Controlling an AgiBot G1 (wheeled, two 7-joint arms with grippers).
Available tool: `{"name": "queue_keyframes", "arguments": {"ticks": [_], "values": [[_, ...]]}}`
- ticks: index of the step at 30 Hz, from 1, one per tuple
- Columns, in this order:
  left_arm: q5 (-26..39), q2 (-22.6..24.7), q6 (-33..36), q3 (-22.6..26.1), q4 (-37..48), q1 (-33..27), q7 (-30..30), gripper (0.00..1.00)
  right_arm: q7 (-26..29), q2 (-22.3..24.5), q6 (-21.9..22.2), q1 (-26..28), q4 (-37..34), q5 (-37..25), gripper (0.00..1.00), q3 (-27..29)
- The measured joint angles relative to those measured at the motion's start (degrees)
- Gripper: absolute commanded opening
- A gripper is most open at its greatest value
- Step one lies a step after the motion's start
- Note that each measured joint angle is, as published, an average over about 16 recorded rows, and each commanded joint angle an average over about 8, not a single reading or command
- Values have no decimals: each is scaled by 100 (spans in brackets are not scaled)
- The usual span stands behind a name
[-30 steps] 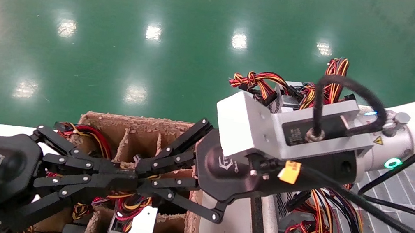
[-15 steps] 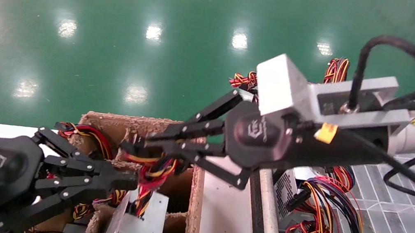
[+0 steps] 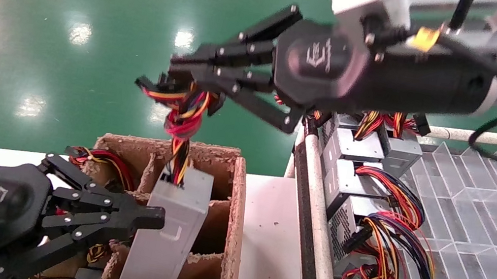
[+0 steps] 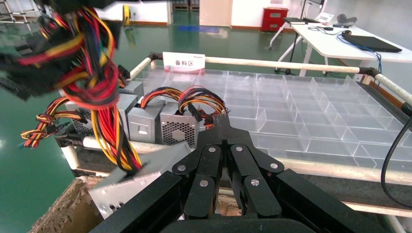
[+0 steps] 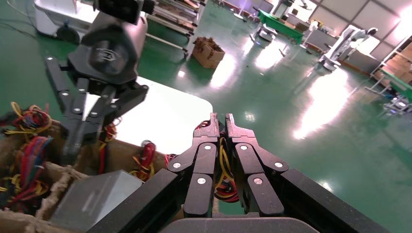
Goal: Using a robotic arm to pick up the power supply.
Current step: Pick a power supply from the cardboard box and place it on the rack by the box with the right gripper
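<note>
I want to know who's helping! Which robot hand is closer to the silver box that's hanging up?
Left. The left gripper is shut, its tips right beside the power supply. The right gripper is higher up, pinching the box's wire bundle.

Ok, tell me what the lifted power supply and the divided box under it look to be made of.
The power supply, hanging by its wires from the right gripper, looks like sheet metal: a flat silver-grey, dully shining face with crisp folded edges. The box looks like brown corrugated cardboard, matte, with ragged, fuzzy rims on its walls and dividers. The left gripper is beside the unit.
</note>
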Motion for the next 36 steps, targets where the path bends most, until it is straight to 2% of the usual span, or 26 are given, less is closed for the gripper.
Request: {"name": "queue_keyframes", "arguments": {"ticks": [10, 20, 27, 36], "values": [[0, 0, 0, 0, 0, 0, 0, 0, -145, 163, -72, 517, -303, -76, 0, -35], [0, 0, 0, 1, 0, 0, 0, 0, 52, 979, -97, 1009, -99, -227, 0, -161], [0, 0, 0, 1, 0, 0, 0, 0, 551, 1861, -106, 1299, 635, -261, 0, -283], [-1, 0, 0, 1, 0, 0, 0, 0, 1627, 3129, -26, 1650, 2255, -130, 0, -344]]}}
